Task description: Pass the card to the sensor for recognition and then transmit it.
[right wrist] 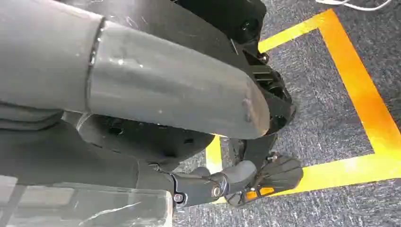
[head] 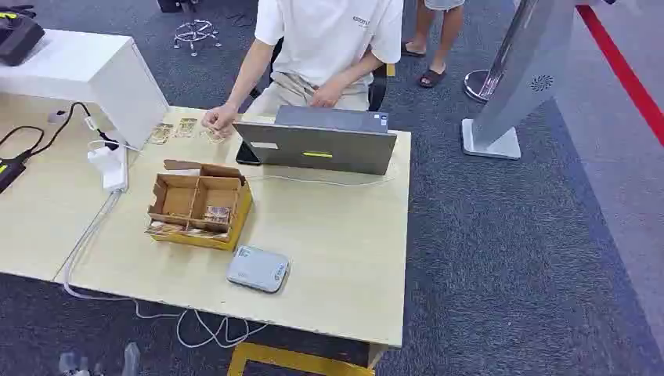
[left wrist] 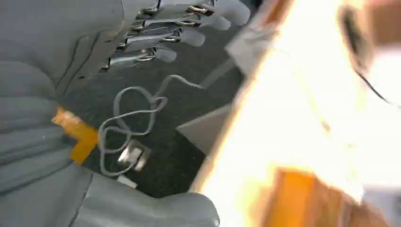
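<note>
Cards sit in the cardboard box (head: 200, 210) on the table (head: 344, 266) in the head view; one card (head: 217, 213) lies in a near compartment, and the grey sensor (head: 258, 269) rests just beside the box, toward me. Across the table a person's hand (head: 220, 119) touches more cards (head: 174, 130) near a laptop (head: 317, 145).

From the left wrist, my left hand (left wrist: 156, 35) holds nothing, fingers apart and lightly curved, hovering over dark carpet and a looped cable (left wrist: 130, 125) beside the bright table edge.

From the right wrist, my right hand (right wrist: 165, 94) hangs above carpet with yellow floor tape (right wrist: 359, 104); I cannot tell how its fingers lie.

Nothing is picked up yet, I judge. To do this well, I should bring my left hand over the box, pinch the card by its edges, and keep it flat for the sensor.
</note>
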{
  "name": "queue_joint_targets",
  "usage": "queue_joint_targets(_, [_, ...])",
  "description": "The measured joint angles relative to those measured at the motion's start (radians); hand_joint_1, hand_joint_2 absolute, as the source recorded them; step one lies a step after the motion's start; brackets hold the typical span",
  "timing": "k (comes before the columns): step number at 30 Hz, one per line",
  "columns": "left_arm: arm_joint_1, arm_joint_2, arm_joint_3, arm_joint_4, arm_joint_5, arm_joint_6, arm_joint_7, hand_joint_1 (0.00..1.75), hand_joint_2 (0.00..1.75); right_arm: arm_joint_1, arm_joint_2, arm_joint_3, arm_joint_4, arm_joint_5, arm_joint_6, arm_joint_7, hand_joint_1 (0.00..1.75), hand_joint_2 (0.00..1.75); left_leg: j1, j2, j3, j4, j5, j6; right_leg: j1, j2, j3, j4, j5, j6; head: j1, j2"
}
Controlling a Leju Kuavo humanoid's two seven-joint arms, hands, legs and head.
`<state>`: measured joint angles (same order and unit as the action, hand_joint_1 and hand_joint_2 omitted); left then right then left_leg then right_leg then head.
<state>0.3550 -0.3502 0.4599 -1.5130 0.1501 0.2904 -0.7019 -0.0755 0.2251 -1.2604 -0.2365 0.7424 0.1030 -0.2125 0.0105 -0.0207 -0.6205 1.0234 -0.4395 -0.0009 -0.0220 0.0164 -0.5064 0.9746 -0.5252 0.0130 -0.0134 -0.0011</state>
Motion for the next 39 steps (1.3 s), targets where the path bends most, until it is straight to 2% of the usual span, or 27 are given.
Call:
queue_joint_targets(1, [0.007, 0.000, -0.033, -0.029, -0.088, 0.039, 0.000, 0.00, 1.75, -0.001, 0.000, 0.000, 0.000, 0.010, 0.000, 0.000, 0.00, 0.00, 0.000, 0.000, 0.000, 0.000, 0.000, 0.000, 0.000, 0.000, -0.001, 0.000, 0.000, 0.000, 0.000, 0.000])
queue_joint_targets(4, [0.000, 0.037, -0.218, -0.129, -0.394, 0.334, -0.002, 0.00, 1.75, -0.004, 0.000, 0.015, 0.002, 0.059, 0.000, 0.000, 0.00, 0.00, 0.000, -0.001, 0.000, 0.000, 0.000, 0.000, 0.000, -0.001, 0.000, 0.000, 0.000, 0.000, 0.000, 0.000])
queue_joint_targets(5, [-0.012, 0.048, -0.273, -0.148, -0.445, 0.382, -0.004, 0.00, 1.75, -0.006, 0.000, 0.019, 0.002, 0.066, 0.000, 0.000, 0.00, 0.00, -0.001, -0.001, 0.000, 0.000, 0.000, 0.000, 0.000, -0.001, 0.001, 0.000, 0.000, 0.000, 0.000, 0.000])
queue_joint_targets(8, [-0.028, 0.056, -0.380, -0.197, -0.560, 0.399, -0.002, 0.00, 1.75, -0.008, 0.000, 0.033, 0.004, 0.095, 0.000, 0.004, 0.00, 0.00, 0.000, 0.001, 0.001, 0.001, 0.000, 0.000, 0.000, 0.001, 0.000, 0.000, 0.001, 0.000, 0.001, 0.000])
queue_joint_targets(9, [-0.039, 0.064, -0.397, -0.214, -0.625, 0.398, 0.014, 0.00, 1.75, -0.007, 0.000, 0.042, 0.005, 0.111, 0.000, 0.007, 0.00, 0.00, 0.000, 0.001, 0.001, 0.001, 0.000, 0.000, 0.000, 0.001, -0.001, 0.000, 0.001, 0.000, 0.000, 0.000])
queue_joint_targets(10, [-0.072, 0.089, -0.412, -0.229, -0.697, 0.386, 0.058, 0.00, 1.75, -0.007, 0.000, 0.051, 0.005, 0.129, 0.000, 0.013, 0.00, 0.00, 0.000, -0.001, 0.000, 0.001, 0.001, 0.000, -0.001, -0.001, -0.001, 0.000, 0.001, 0.000, 0.000, 0.000])
queue_joint_targets(11, [-0.140, 0.129, -0.419, -0.239, -0.789, 0.349, 0.160, 0.00, 1.75, -0.010, -0.001, 0.064, 0.005, 0.150, -0.002, 0.022, 0.00, 0.00, 0.000, -0.003, 0.000, 0.001, 0.002, 0.000, -0.001, -0.004, -0.001, 0.000, 0.001, 0.000, 0.001, 0.000])
queue_joint_targets(13, [-0.370, 0.262, -0.420, -0.216, -0.898, 0.201, 0.382, 0.00, 1.75, -0.020, -0.002, 0.089, 0.007, 0.186, -0.012, 0.048, 0.00, 0.00, 0.002, -0.012, -0.001, 0.000, 0.010, -0.005, 0.000, -0.012, -0.002, 0.001, 0.003, -0.004, 0.002, 0.000])
queue_joint_targets(14, [-0.538, 0.368, -0.420, -0.152, -0.929, 0.100, 0.463, 0.00, 1.75, -0.029, -0.002, 0.105, 0.009, 0.205, -0.018, 0.065, 0.00, 0.00, 0.003, -0.015, -0.003, -0.003, 0.015, -0.007, 0.001, -0.015, -0.004, 0.003, 0.005, -0.007, 0.003, 0.000])
queue_joint_targets(15, [-0.690, 0.444, -0.422, -0.087, -0.958, 0.040, 0.485, 0.00, 1.75, -0.038, -0.002, 0.117, 0.010, 0.214, -0.019, 0.078, 0.00, 0.00, 0.003, -0.014, -0.003, -0.003, 0.017, -0.008, 0.001, -0.014, -0.007, 0.004, 0.008, -0.010, 0.002, 0.000])
queue_joint_targets(16, [-0.846, 0.519, -0.432, 0.022, -1.028, -0.003, 0.473, 0.00, 1.75, -0.046, -0.003, 0.130, 0.010, 0.219, -0.019, 0.092, 0.00, 0.00, 0.005, -0.011, -0.005, -0.003, 0.019, -0.011, 0.003, -0.011, -0.010, 0.006, 0.011, -0.012, -0.003, 0.000])
queue_joint_targets(17, [-0.975, 0.566, -0.446, 0.094, -1.099, -0.016, 0.470, 0.00, 1.75, -0.052, -0.004, 0.139, 0.010, 0.220, -0.019, 0.103, 0.00, 0.00, 0.007, -0.005, -0.006, -0.004, 0.020, -0.012, 0.005, -0.005, -0.013, 0.007, 0.014, -0.013, -0.005, 0.000])
queue_joint_targets(18, [-1.062, 0.604, -0.472, 0.142, -1.177, -0.021, 0.500, 0.00, 1.75, -0.055, -0.005, 0.146, 0.010, 0.219, -0.019, 0.109, 0.00, 0.00, 0.006, 0.001, -0.005, -0.005, 0.020, -0.012, 0.006, 0.002, -0.011, 0.007, 0.015, -0.012, -0.004, 0.000])
queue_joint_targets(20, [-1.166, 0.653, -0.521, 0.178, -1.244, -0.026, 0.554, 0.00, 1.75, -0.055, -0.005, 0.154, 0.010, 0.218, -0.019, 0.114, 0.00, 0.00, 0.004, 0.008, -0.004, -0.005, 0.018, -0.010, 0.004, 0.010, -0.009, 0.008, 0.016, -0.010, -0.006, 0.000])
queue_joint_targets(22, [-1.208, 0.687, -0.562, 0.211, -1.259, -0.039, 0.600, 0.00, 1.75, -0.057, -0.005, 0.166, 0.011, 0.216, -0.019, 0.113, 0.00, 0.00, 0.003, 0.009, -0.006, -0.004, 0.017, -0.009, 0.003, 0.012, -0.012, 0.008, 0.016, -0.010, -0.003, 0.000])
queue_joint_targets(26, [-1.253, 0.733, -0.604, 0.244, -1.289, -0.044, 0.623, 0.00, 1.75, -0.057, -0.006, 0.171, 0.011, 0.211, -0.019, 0.114, 0.00, 0.00, 0.003, 0.010, -0.009, -0.003, 0.016, -0.008, 0.003, 0.011, -0.015, 0.006, 0.016, -0.009, -0.003, 0.000])
queue_joint_targets(28, [-1.273, 0.744, -0.630, 0.261, -1.371, -0.049, 0.662, 0.00, 1.75, -0.058, -0.006, 0.172, 0.011, 0.210, -0.019, 0.117, 0.00, 0.00, 0.003, 0.009, -0.009, -0.003, 0.016, -0.008, 0.003, 0.010, -0.015, 0.006, 0.015, -0.009, -0.003, 0.000])
queue_joint_targets(32, [-1.295, 0.763, -0.690, 0.322, -1.547, -0.017, 0.736, 0.00, 1.75, -0.060, -0.006, 0.180, 0.011, 0.210, -0.019, 0.126, 0.00, 0.00, 0.003, 0.009, -0.010, -0.003, 0.016, -0.008, 0.003, 0.010, -0.015, 0.006, 0.015, -0.009, -0.003, 0.000])
queue_joint_targets(39, [-1.278, 0.787, -0.711, 0.390, -1.563, 0.027, 0.752, 0.00, 1.75, -0.060, -0.008, 0.187, 0.011, 0.209, -0.019, 0.129, 0.00, 0.00, 0.003, 0.009, -0.010, -0.003, 0.016, -0.008, 0.003, 0.010, -0.015, 0.006, 0.015, -0.009, -0.002, 0.000])
